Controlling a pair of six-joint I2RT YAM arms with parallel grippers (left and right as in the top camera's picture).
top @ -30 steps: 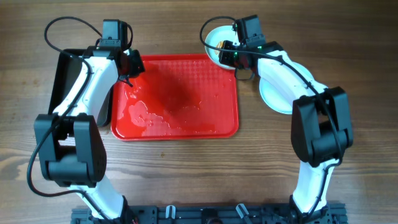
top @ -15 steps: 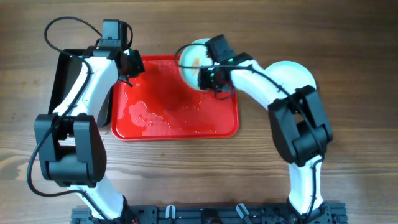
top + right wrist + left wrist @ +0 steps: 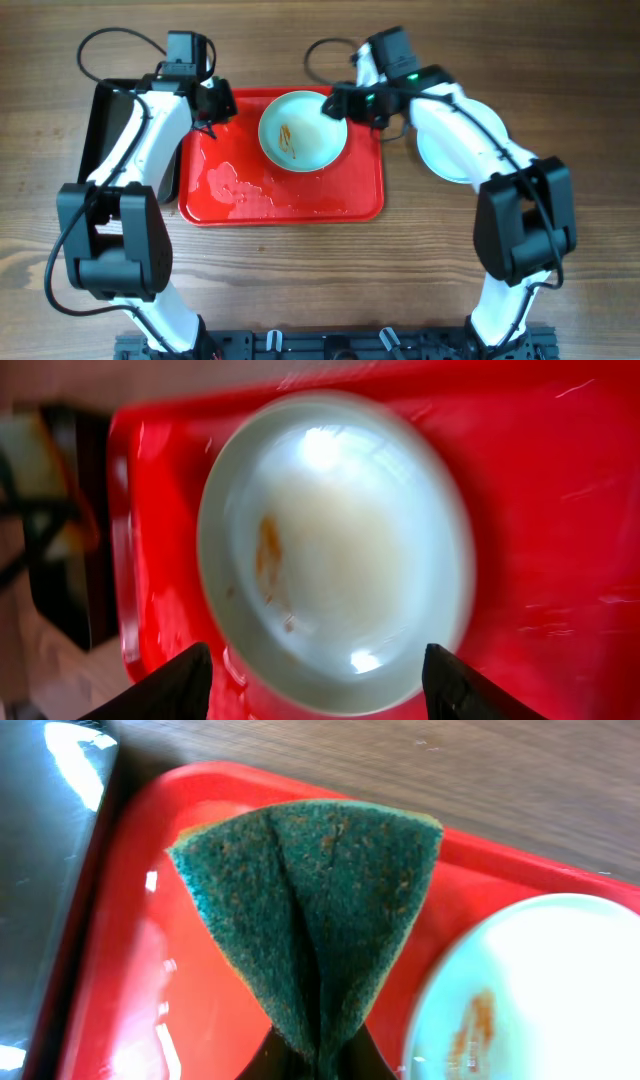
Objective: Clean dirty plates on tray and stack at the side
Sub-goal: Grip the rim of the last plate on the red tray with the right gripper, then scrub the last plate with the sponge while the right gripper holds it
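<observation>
Bright, even light; glare whitens the plate (image 3: 560, 990) and black tray (image 3: 40, 870); right wrist view blurred.

The left gripper (image 3: 218, 103) pinches a sponge (image 3: 310, 920); the right gripper (image 3: 337, 103) (its arm bent inward) has fingers (image 3: 180, 680) spread wide.

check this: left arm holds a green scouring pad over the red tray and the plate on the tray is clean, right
Not clean: the plate on the red tray bears orange-red smears, seen in the right wrist view. The green scouring pad part stands.
</observation>
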